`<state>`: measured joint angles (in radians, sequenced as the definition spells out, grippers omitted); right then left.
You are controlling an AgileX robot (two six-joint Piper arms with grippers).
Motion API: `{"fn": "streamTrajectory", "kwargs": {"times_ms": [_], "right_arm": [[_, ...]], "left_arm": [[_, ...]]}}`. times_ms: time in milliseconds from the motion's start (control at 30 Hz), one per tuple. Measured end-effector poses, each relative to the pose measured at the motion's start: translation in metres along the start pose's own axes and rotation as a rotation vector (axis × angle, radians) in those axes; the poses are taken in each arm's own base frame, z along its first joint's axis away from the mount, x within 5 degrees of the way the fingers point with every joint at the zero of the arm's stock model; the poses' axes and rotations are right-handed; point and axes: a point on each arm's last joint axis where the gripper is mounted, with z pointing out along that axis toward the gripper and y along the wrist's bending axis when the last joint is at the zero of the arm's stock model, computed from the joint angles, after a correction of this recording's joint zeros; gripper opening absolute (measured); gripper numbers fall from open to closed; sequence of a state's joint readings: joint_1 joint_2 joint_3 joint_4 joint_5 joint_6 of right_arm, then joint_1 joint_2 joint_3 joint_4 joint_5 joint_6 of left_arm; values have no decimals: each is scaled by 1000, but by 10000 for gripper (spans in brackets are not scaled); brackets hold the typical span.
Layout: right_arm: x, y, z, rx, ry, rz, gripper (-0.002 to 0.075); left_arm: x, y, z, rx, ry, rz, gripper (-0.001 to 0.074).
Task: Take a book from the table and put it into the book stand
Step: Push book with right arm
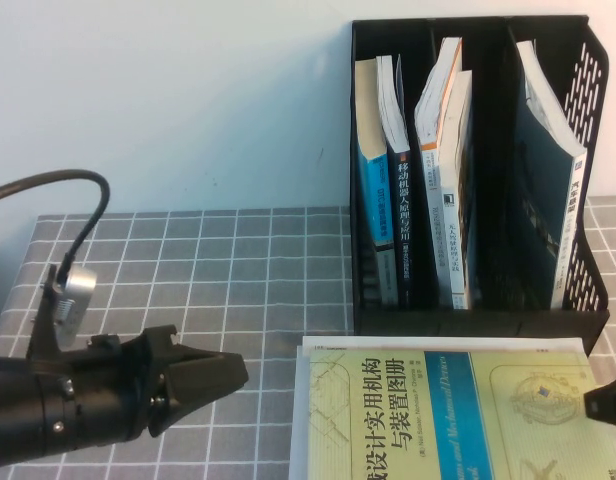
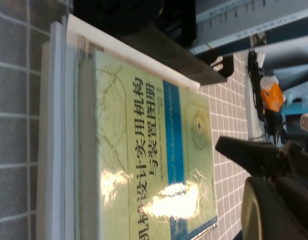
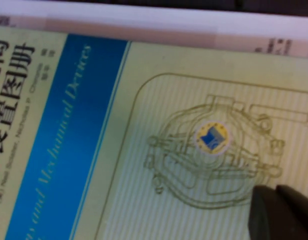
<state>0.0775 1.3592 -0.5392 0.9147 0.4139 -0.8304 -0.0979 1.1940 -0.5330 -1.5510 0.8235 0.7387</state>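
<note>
The pale yellow-green book (image 1: 448, 420) with the blue band lies flat on the grey grid table (image 1: 218, 260), just in front of the black book stand (image 1: 588, 150). It rests on a white-edged book (image 1: 388, 344). My left gripper (image 1: 238, 375) hovers well up to the left of the book, pointing at its left edge, fingers together and empty. My right gripper (image 1: 603, 402) is at the book's right edge, shut, its tips (image 3: 276, 192) on or just above the cover (image 3: 159, 150) near the machine drawing. The left wrist view shows the book (image 2: 144, 150) and the right gripper (image 2: 231, 149).
The stand holds several upright books: two in the left compartment (image 1: 383, 200), two in the middle (image 1: 448, 190), one dark book at the right (image 1: 548, 180). A black cable (image 1: 58, 190) arcs over the table's left side. A white wall is behind.
</note>
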Motion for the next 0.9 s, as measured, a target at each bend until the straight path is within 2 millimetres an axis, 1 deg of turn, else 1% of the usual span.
{"fn": "streamTrajectory", "kwargs": {"times_ms": [67, 200, 300, 467, 700, 900], "right_arm": [[-1, -6, -2, 19, -9, 11, -3], [-3, -20, -7, 70, -30, 29, -3], [-2, -26, -9, 89, -28, 30, -3], [5, -26, -6, 56, 51, 0, -3], [14, -28, 9, -6, 175, 27, -3], [13, -28, 11, -30, 188, 29, -3]], "left_arm": [[1, 2, 2, 1, 17, -2, 27], [1, 4, 4, 5, 36, 49, 32], [1, 4, 4, 7, 40, 88, 34], [0, 4, 5, 4, 37, 107, 34], [-1, 5, 5, -1, 25, 115, 34], [-4, 2, 5, 26, -8, 101, 40]]}}
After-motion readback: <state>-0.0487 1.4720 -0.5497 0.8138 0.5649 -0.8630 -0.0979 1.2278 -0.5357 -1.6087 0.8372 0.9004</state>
